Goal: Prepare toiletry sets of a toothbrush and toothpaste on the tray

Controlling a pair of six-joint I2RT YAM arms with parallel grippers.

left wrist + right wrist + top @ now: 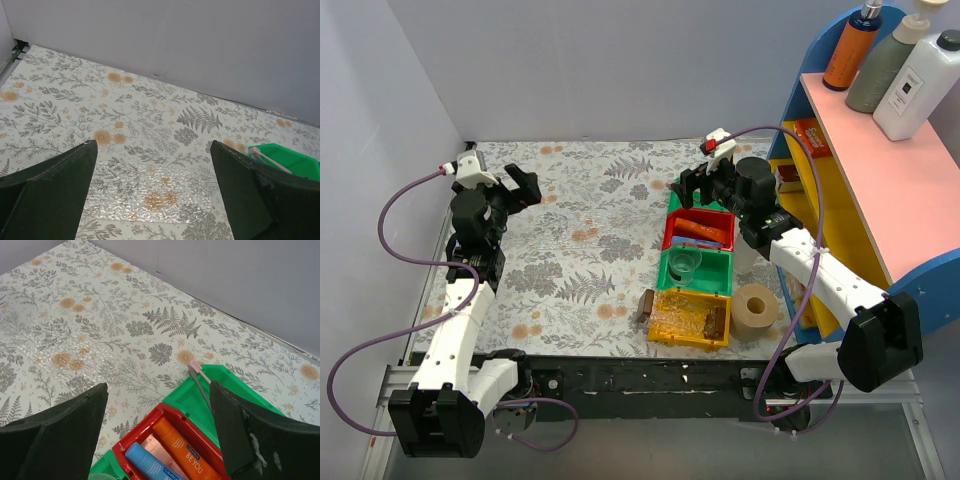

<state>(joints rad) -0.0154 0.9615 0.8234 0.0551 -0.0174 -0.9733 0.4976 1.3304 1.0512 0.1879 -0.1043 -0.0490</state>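
Hovering above the red bin [140, 430], the right gripper [157, 386] gapes wide, empty. The toothpaste [145, 462] lies inside, beside an orange tube [182, 450]. Pickup looks unstarted: next, descend and pinch it, then carry it to the tray [682, 314]. The left gripper [152, 144] is wide too.

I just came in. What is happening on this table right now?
A robot is preparing toiletry sets, but nothing is picked up yet. The right claw hangs open above the red bin, where the blue toothpaste lies beside an orange tube. The left claw is open over the table. The tray lies left of the bins.
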